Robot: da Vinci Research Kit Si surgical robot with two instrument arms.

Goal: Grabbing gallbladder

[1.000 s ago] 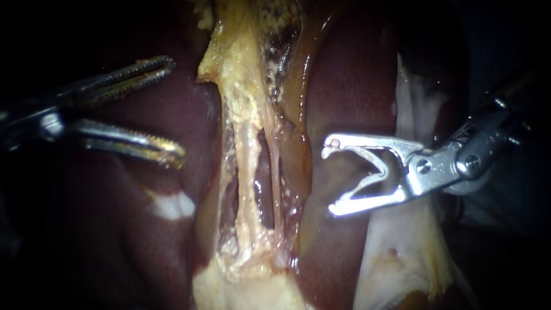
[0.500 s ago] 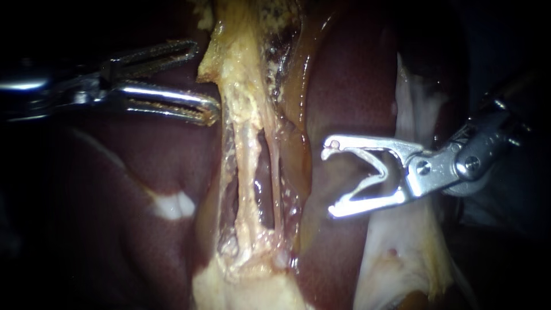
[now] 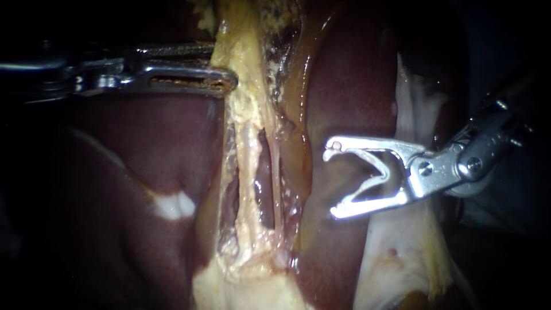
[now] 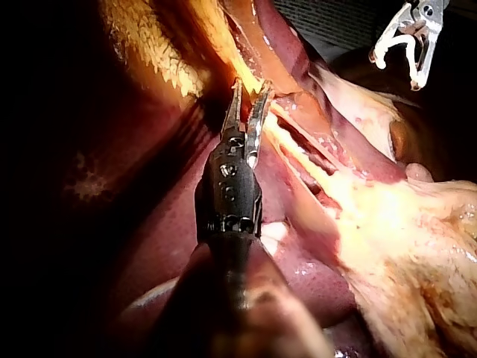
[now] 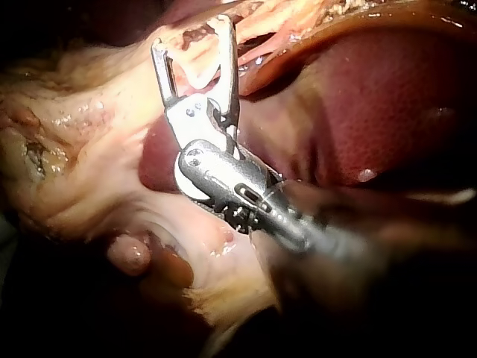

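Observation:
A yellowish strip of gallbladder tissue [image 3: 244, 86] runs down the middle of the endoscope view between dark red liver lobes [image 3: 132, 155]. My left instrument [image 3: 227, 66] reaches in from the left, and its slotted jaws are shut on the left edge of that strip. In the left wrist view the left instrument [image 4: 251, 86] pinches the same yellow edge with only a narrow gap. My right instrument [image 3: 330, 181] hangs over the liver to the right of the strip. Its jaws stand wide apart with a pale V-shaped clip [image 5: 201, 71] seated between them.
Below the grasp the strip splits into two thin pale tubes [image 3: 248, 166] with dark gaps between them. They run down into a yellow fatty mass [image 3: 241, 287]. A whitish membrane [image 3: 402, 252] lies under the right instrument.
My left instrument moved right and up to the yellowish strip, and its wide jaws closed on the strip's left edge. The right instrument stayed almost still.

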